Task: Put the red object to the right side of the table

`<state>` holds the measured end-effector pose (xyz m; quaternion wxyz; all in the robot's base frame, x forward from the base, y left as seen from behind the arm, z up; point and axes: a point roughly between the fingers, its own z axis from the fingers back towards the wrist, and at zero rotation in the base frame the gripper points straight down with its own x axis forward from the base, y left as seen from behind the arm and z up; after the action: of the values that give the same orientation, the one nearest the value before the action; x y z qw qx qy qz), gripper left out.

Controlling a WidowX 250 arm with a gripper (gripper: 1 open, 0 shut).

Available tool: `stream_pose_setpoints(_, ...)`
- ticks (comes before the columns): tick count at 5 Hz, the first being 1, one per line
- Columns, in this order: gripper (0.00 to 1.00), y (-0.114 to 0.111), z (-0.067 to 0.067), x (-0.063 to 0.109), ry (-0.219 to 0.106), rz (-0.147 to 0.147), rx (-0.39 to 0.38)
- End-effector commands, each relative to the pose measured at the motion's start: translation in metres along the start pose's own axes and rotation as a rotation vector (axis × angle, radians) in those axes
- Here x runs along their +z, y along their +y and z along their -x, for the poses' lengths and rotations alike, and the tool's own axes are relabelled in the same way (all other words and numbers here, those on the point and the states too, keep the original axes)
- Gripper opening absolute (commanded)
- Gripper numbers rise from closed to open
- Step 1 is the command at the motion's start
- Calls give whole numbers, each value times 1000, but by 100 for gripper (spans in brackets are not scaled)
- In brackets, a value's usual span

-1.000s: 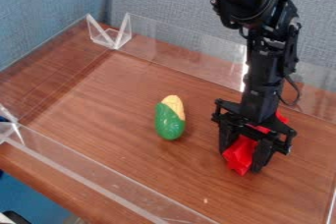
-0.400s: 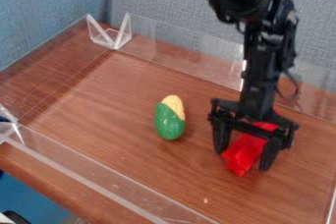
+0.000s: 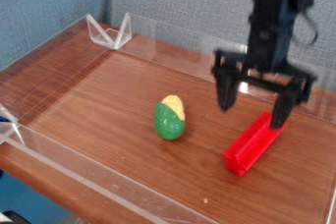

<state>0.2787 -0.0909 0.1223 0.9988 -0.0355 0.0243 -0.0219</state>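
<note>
The red object (image 3: 254, 142), a long bright red block, lies flat on the table (image 3: 92, 90) at the right, its long side running diagonally toward the front. My gripper (image 3: 260, 98) hangs above its far end, pointing down, with the two black fingers spread wide and nothing between them. A clear gap separates the left fingertip from the block.
A green-and-yellow toy corn (image 3: 171, 117) lies near the middle, left of the red block. Low clear acrylic walls (image 3: 112, 33) border the tabletop, with a corner bracket at the back left. A blue partition stands behind.
The fingers spread apart and released the red block, which now lies flat on the table. The gripper then rose above it.
</note>
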Motion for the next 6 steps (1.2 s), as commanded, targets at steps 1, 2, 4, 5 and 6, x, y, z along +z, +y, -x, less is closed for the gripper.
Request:
stream_pose_setpoints(1, 0, -3, 13, 11, -52, 4, 14)
stream_pose_setpoints(2, 0, -4, 18, -8, -41, 9, 25)
stream_pose_setpoints(4, 100, -5, 22, -24, -14, 6, 51)
stream_pose_setpoints(5, 100, -6, 17, -28, -10, 3, 3)
stream_pose_setpoints(6, 100, -6, 11, -20, -30, 3, -41)
